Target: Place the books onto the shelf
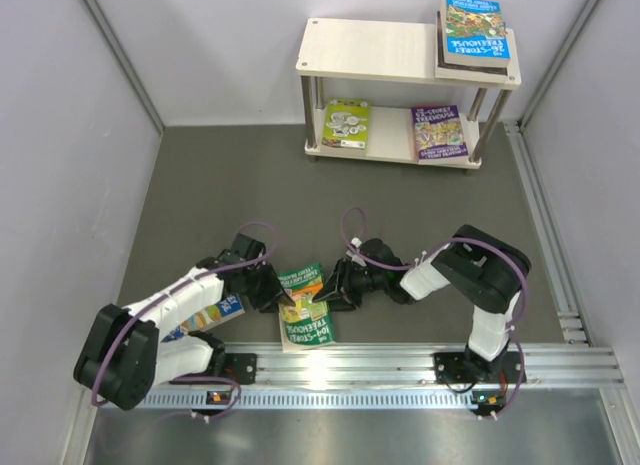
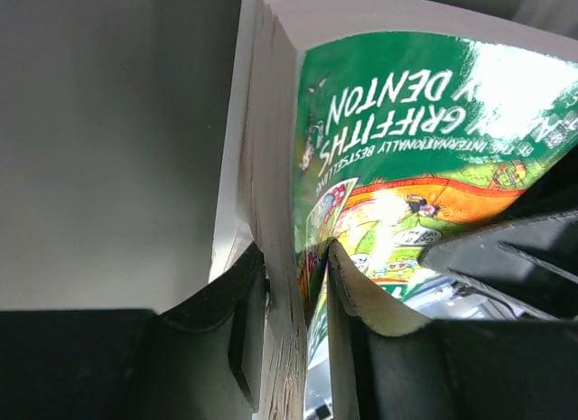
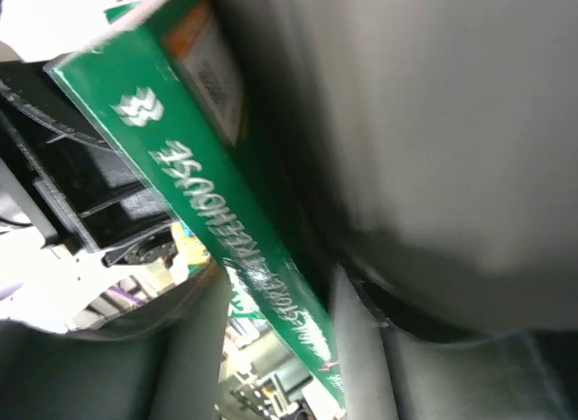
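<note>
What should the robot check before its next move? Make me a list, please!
1. Left gripper pinches the held book: ok.
2. Right gripper clamped on its spine: cannot tell; the spine sits inside it.
3. Shelf top has bare room on the left: ok.
4. Table book clear of the held book: cannot tell.

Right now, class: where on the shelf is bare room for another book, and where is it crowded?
Top board: bare left of the blue book. Lower board: gap between pale green book and purple book. Crowded: top board's right end.
</note>
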`<action>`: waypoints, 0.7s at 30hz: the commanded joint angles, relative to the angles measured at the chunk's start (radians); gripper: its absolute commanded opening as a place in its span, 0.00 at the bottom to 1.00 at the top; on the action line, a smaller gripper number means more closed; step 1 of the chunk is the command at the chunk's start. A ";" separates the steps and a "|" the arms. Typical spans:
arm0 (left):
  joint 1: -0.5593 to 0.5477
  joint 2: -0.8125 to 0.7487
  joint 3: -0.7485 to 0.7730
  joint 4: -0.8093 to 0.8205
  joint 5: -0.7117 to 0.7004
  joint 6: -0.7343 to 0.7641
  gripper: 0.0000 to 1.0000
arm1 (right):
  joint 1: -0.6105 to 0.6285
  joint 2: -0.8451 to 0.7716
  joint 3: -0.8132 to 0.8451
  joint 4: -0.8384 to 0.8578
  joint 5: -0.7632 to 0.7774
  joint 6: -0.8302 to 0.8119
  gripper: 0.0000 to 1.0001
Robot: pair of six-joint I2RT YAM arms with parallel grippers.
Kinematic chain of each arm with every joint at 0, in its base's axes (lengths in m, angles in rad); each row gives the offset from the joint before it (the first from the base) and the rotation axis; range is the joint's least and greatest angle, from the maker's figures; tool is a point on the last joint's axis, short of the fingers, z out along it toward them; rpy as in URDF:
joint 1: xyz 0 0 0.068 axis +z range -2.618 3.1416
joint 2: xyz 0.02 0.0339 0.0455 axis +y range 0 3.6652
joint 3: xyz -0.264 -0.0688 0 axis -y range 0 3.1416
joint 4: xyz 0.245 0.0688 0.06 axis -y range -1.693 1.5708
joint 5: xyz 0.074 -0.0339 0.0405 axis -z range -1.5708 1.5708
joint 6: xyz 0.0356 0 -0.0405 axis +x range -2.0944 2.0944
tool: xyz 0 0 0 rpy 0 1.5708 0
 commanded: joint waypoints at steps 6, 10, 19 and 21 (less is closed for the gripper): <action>0.053 0.038 -0.034 0.088 -0.057 0.018 0.03 | 0.045 -0.045 0.018 0.199 -0.043 0.089 0.12; 0.053 0.024 0.013 0.033 -0.065 0.055 0.59 | 0.038 -0.083 0.050 0.147 -0.053 0.053 0.00; 0.054 -0.175 0.146 -0.100 -0.125 0.069 0.98 | -0.073 -0.357 0.073 -0.007 -0.017 0.048 0.00; 0.056 -0.191 0.188 -0.114 -0.131 0.066 0.98 | -0.096 -0.401 0.092 -0.013 -0.009 0.065 0.00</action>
